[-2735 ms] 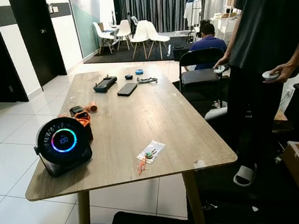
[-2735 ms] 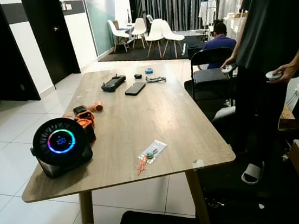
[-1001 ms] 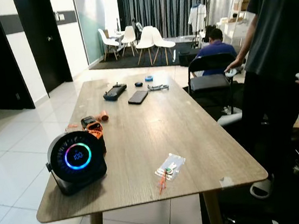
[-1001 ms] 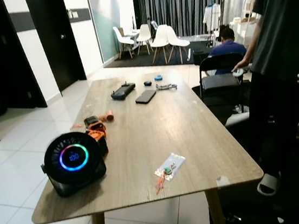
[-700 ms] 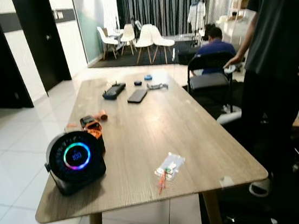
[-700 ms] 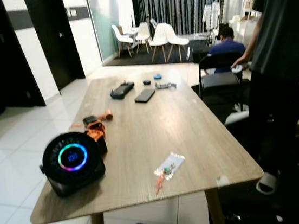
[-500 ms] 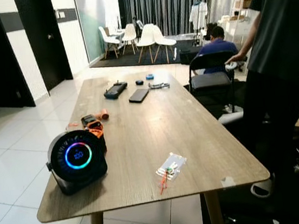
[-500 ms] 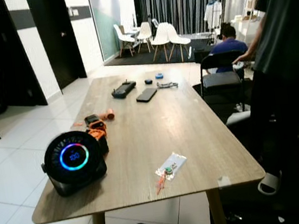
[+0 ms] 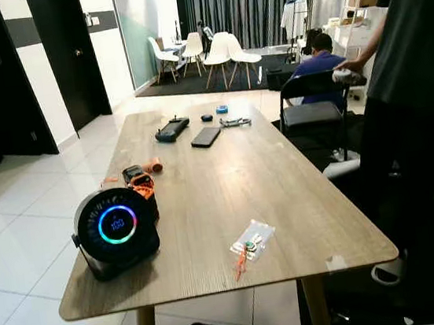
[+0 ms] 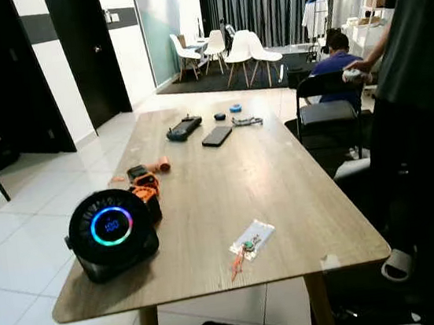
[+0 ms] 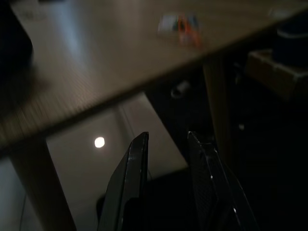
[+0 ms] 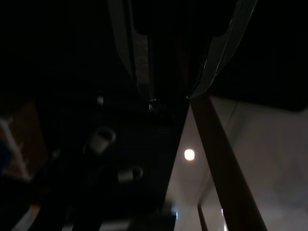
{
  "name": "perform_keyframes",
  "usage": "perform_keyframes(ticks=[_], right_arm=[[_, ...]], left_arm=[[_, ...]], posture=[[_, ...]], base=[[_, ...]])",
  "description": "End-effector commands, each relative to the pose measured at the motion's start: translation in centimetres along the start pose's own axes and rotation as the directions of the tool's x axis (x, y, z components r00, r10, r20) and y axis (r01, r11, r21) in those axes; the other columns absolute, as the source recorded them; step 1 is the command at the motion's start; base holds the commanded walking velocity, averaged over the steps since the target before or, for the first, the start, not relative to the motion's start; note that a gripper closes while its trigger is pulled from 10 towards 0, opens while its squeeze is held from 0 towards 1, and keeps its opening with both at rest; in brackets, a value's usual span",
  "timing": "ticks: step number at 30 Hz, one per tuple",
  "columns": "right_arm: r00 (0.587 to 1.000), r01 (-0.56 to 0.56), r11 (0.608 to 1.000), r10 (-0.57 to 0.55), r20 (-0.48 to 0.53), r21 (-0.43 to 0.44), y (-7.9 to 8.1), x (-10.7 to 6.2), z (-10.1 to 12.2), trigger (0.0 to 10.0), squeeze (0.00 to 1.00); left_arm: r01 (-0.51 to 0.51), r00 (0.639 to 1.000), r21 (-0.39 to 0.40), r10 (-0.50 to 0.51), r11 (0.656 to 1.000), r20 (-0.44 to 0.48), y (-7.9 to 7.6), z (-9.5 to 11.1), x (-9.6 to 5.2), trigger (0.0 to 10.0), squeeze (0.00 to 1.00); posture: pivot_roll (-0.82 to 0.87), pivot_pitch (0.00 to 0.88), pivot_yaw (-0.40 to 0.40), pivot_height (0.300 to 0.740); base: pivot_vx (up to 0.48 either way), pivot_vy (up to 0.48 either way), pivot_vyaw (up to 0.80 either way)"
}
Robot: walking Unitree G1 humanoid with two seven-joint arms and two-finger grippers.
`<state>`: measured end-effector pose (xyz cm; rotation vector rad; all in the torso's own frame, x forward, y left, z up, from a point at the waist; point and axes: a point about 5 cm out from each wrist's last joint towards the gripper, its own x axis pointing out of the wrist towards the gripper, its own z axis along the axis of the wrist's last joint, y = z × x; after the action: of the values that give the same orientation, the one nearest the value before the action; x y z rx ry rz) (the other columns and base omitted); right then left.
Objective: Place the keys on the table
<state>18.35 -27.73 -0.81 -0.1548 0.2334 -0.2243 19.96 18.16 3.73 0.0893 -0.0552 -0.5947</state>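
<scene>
A bunch of keys with an orange tag lies in a small clear bag [image 9: 249, 246] on the wooden table [image 9: 227, 177], close to its near edge. In the left wrist view the bag [image 11: 182, 23] is a blur on the tabletop, beyond my left gripper [image 11: 166, 134]. That gripper is just off the near table edge, open, with nothing between its fingers. My right gripper [image 12: 171, 98] hangs in deep shade beside a table leg [image 12: 224, 168], its fingers apart and empty.
A round black device with a glowing ring [image 9: 117, 229] and an orange-black tool [image 9: 136, 177] sit at the table's left. A phone [image 9: 206, 137] and controller [image 9: 172, 128] lie farther back. A person [image 9: 414, 91] stands at right; a chair [image 9: 311, 107] and a seated person [image 9: 317, 59] are behind.
The whole view has shifted slightly as the camera moved. The things on the table have stayed where they were.
</scene>
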Motion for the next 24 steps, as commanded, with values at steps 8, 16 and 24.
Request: perform_keyframes(ticks=[8,16,24], right_arm=[[0.982,0.009,0.998,-0.02,0.189,0.059,-0.5,1.3,4.2,10.0,0.0],[0.969,-0.013,0.998,-0.005,0.247,0.068,0.1,2.5,6.3,10.0,0.0],[0.961,-0.009,0.997,-0.011,0.277,0.071,1.1,5.2,10.0,10.0,0.0]], left_arm=[[-0.01,0.992,0.0,0.01,1.0,0.127,1.1,3.8,1.1,10.0,0.0],[0.038,0.981,-0.018,-0.034,0.999,0.189,0.4,5.8,2.7,10.0,0.0],[0.068,0.971,-0.017,-0.063,0.998,0.232,-0.3,8.1,6.7,10.0,0.0]], posture=[[-0.01,0.03,0.001,0.74],[-0.01,0.025,0.001,0.74],[-0.01,0.026,0.002,0.74]], base=[[0.0,0.0,0.0],[0.0,0.0,0.0],[0.0,0.0,0.0]])
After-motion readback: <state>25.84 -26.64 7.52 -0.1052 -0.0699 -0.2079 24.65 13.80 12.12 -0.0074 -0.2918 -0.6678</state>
